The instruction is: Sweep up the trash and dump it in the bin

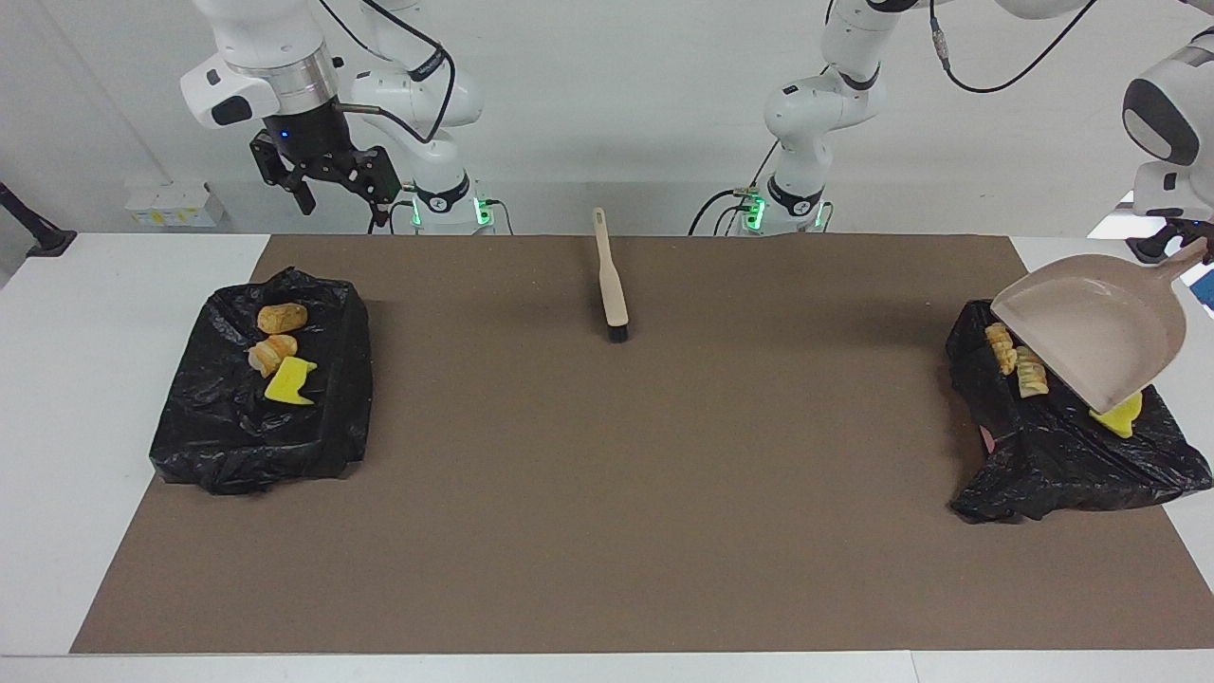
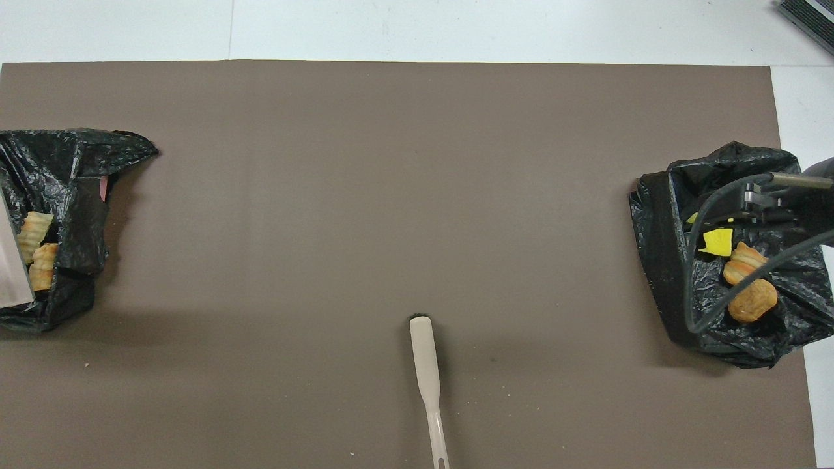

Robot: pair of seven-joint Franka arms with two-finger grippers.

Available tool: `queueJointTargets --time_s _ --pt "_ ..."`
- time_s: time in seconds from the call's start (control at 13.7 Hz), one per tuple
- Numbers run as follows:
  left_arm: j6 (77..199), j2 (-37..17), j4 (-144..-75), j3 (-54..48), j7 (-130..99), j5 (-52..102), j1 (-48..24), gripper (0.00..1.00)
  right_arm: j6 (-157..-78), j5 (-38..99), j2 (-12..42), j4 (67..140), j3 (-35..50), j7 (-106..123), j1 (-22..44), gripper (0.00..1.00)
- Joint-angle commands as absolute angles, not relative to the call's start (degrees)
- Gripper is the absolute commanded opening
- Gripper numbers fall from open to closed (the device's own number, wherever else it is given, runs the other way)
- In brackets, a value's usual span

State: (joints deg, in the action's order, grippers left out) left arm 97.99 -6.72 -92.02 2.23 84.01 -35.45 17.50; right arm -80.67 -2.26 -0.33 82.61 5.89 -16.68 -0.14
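Observation:
My left gripper (image 1: 1184, 254) is shut on the handle of the beige dustpan (image 1: 1100, 332), which hangs tilted over the black-lined bin (image 1: 1043, 455) at the left arm's end. In that bin lie two beige lumps (image 1: 1015, 359) and a yellow chunk (image 1: 1121, 417), partly hidden under the pan. The bin (image 1: 256, 427) at the right arm's end holds a brown roll (image 1: 282, 317), a beige lump (image 1: 271, 353) and a yellow chunk (image 1: 289, 382). My right gripper (image 1: 343, 197) hangs open and holds nothing, high over that bin.
The beige hand brush (image 1: 612, 285) lies on the brown mat (image 1: 607, 493) midway between the arms' bases, bristles pointing away from the robots. In the overhead view the pan's edge (image 2: 13, 260) shows beside the beige lumps (image 2: 36, 251).

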Motion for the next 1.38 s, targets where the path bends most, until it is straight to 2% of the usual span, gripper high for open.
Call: queueJointTargets --time_s 0.0,0.44,0.66,1.02,1.31 --pt "97.56 -5.36 -92.64 2.11 83.76 -30.7 19.94 0.0 -81.39 -0.88 -1.76 84.46 5.98 -15.03 -2.02 1.0" --pt "97.38 -4.83 -93.34 1.76 97.36 -20.75 20.31 0.0 -81.47 -0.88 -1.67 84.29 5.98 -15.12 -2.11 1.0" --pt "97.91 -3.18 -96.93 1.14 97.57 -15.66 17.95 0.0 -81.39 -0.97 -1.76 84.46 5.98 -15.21 -2.11 1.0" --pt "96.94 0.34 -103.43 1.14 76.07 -14.15 7.23 0.0 -81.39 -0.88 -1.76 84.46 5.98 -15.29 -2.02 1.0" --pt "93.95 1.32 -104.5 1.14 51.82 -9.32 -1.91 0.0 -81.47 -0.97 -1.76 84.46 5.98 -15.38 -2.02 1.0"
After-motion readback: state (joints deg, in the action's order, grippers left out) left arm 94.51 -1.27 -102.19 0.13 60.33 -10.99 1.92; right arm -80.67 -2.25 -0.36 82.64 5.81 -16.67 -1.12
